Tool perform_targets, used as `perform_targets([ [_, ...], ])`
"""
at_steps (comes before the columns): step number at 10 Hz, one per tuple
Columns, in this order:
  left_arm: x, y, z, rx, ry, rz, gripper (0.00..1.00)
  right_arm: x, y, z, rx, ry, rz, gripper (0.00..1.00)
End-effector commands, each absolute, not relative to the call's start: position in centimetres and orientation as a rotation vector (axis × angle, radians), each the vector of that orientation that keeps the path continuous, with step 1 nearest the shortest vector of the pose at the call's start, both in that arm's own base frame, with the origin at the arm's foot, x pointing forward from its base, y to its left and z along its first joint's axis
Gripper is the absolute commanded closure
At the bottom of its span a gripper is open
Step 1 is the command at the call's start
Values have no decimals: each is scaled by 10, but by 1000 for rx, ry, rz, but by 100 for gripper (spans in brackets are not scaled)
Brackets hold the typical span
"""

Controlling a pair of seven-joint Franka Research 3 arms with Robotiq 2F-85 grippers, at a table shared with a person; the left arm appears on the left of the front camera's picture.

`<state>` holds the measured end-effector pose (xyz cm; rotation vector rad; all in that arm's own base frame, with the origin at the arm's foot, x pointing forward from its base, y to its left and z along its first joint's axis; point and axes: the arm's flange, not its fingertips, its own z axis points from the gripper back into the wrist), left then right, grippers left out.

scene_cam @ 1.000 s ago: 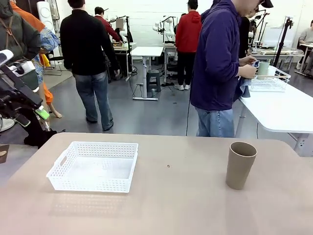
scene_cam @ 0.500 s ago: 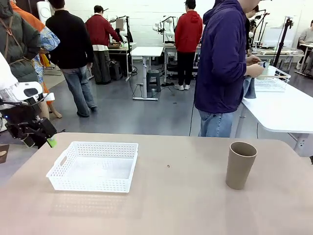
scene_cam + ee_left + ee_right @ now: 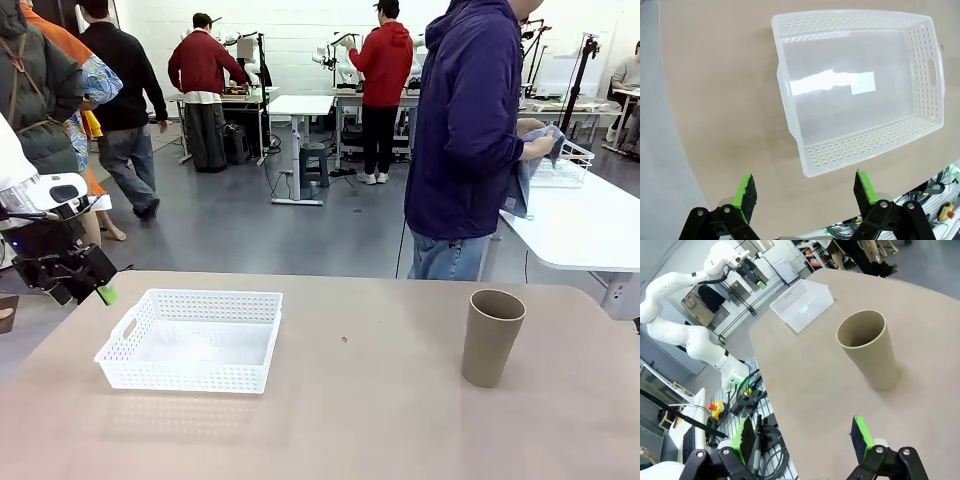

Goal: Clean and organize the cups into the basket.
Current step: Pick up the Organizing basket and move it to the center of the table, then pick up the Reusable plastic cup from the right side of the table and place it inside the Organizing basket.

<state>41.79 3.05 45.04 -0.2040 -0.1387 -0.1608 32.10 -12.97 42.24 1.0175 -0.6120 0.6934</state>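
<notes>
Tan cup (image 3: 491, 337) upright, mouth up, on the right of the table (image 3: 360, 410), untouched. Lattice basket (image 3: 185, 376) well apart at left, nothing in it. Right gripper (image 3: 802, 432) on the cup's near side, fingers spread, empty. Left gripper (image 3: 805, 187) hangs left of the basket, fingers spread, empty. Risk: the cup is tall with a narrow foot, so a finger clipping its rim on approach would likely topple it and let it roll toward the table edge.

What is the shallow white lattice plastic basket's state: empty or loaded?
Empty. The white lattice basket shows a bare floor, only glare; the tan-brown tapered cup stands upright on the table, apart from it.
</notes>
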Motion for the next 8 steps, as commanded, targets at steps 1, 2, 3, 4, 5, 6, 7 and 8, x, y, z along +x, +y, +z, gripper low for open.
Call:
perform_targets([
  [1, 419, 29, 450, -188, -129, -165, 0, 321, -129, 424, 1021, -615, 696, 0],
  [2, 419, 29, 450, -188, -129, -165, 0, 321, -129, 424, 1021, -615, 696, 0],
  [3, 418, 30, 450, -202, -137, -163, 0, 321, -130, 422, 1017, -612, 693, 0],
  [4, 421, 21, 442, -177, -130, -146, 0, 326, -115, 412, 957, -659, 853, 0],
  [5, 425, 14, 439, -160, -127, -156, 0, 332, -104, 400, 925, -657, 928, 0],
  [6, 425, 5, 433, -153, -132, -160, 0, 337, -98, 390, 926, -655, 977, 0],
  [7, 425, -7, 424, -136, -135, -166, 0, 344, -93, 379, 896, -684, 1015, 0],
  [8, 427, -14, 420, -116, -141, -168, 0, 351, -88, 370, 888, -701, 1044, 0],
])
